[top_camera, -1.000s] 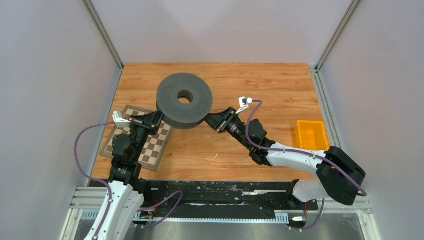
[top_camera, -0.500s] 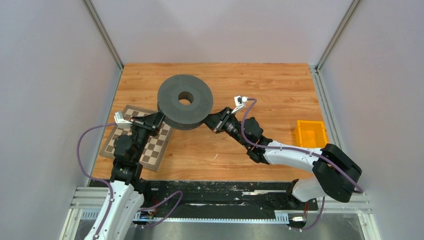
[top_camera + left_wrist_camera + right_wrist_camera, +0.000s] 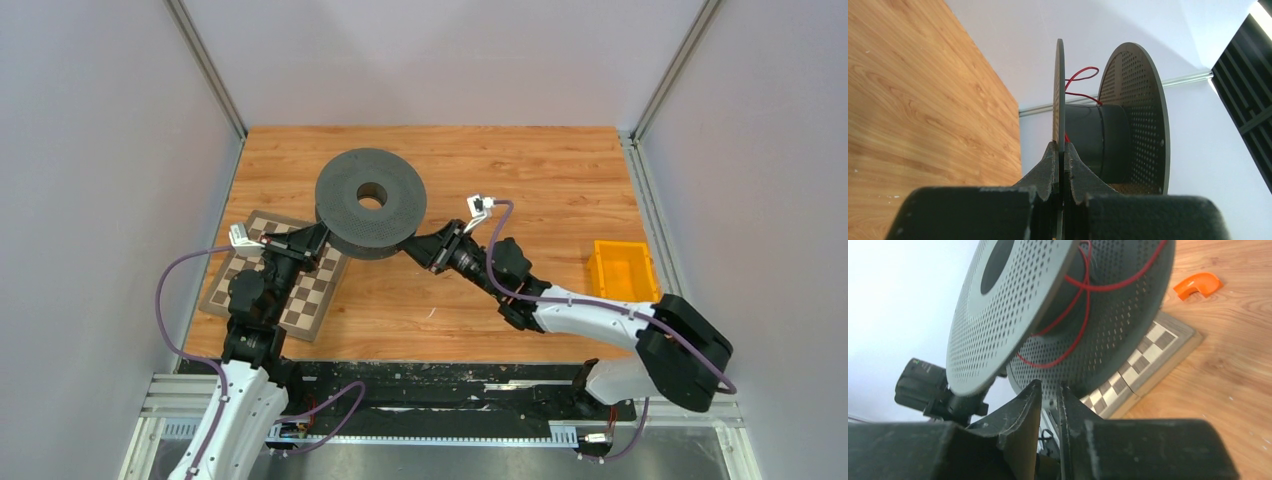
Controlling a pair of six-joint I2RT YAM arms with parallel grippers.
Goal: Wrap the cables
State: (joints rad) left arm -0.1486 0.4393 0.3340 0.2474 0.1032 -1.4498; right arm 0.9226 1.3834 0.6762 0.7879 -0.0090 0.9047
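The left gripper [image 3: 1060,150] was clamped on the rim of one flange of the black spool [image 3: 370,200]. It held the spool over the table [image 3: 540,170], above the far corner of the chessboard [image 3: 300,300]. The red wire [image 3: 1084,310] lay in loose, crossing loops around the hub, between the two perforated flanges. In the left wrist view one loop stood out past the hub, on the side away from that gripper. The right gripper [image 3: 1049,390] sat just beside the spool's lower right edge, its fingers a narrow slit apart and their tips pointing at the flanges. The nearest wire loop hung just above those tips. Whether a strand ran into the slit was too fine to tell.
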